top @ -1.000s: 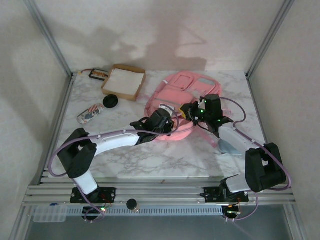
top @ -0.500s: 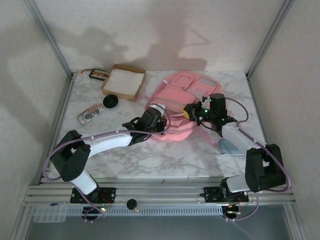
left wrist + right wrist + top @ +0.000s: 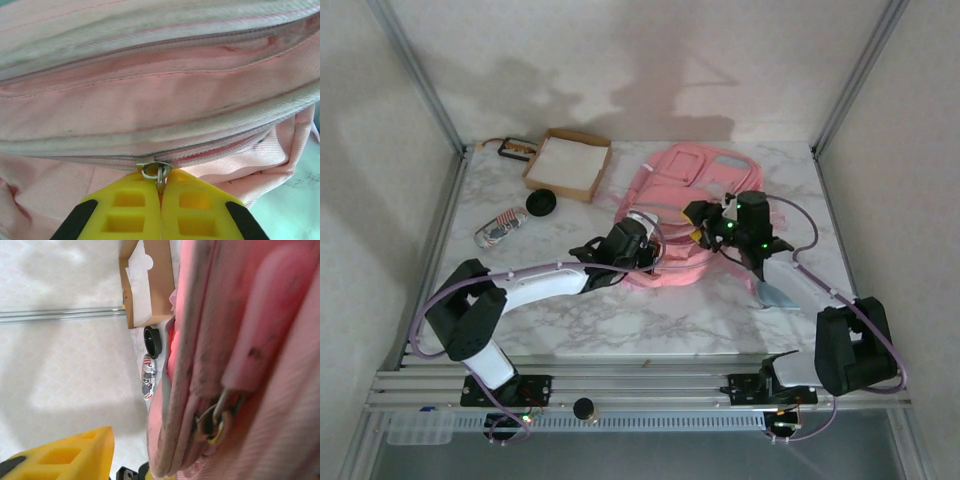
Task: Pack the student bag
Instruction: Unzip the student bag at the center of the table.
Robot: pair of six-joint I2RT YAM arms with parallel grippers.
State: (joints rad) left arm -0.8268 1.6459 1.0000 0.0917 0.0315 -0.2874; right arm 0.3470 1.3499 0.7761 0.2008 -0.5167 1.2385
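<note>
The bag (image 3: 675, 185) is lying flat directly ahead of the left gripper (image 3: 160, 197). It is pink fabric, sagging in soft folds and showing grime along its seams, with zip lines running across it. The left fingers are pressing together, pinching the zip pull (image 3: 159, 176). The bag is also lying just beside the right gripper (image 3: 700, 220). One yellow finger (image 3: 75, 452) is showing, so the spread cannot be told. Beyond that finger, a box (image 3: 157, 285) is sitting.

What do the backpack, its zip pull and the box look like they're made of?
The backpack looks like soft woven fabric, matte pink; weave and stitched seams show. The zip pull seems metal: small, silvery, shiny. The box looks like matte brown cardboard with a white lining.
</note>
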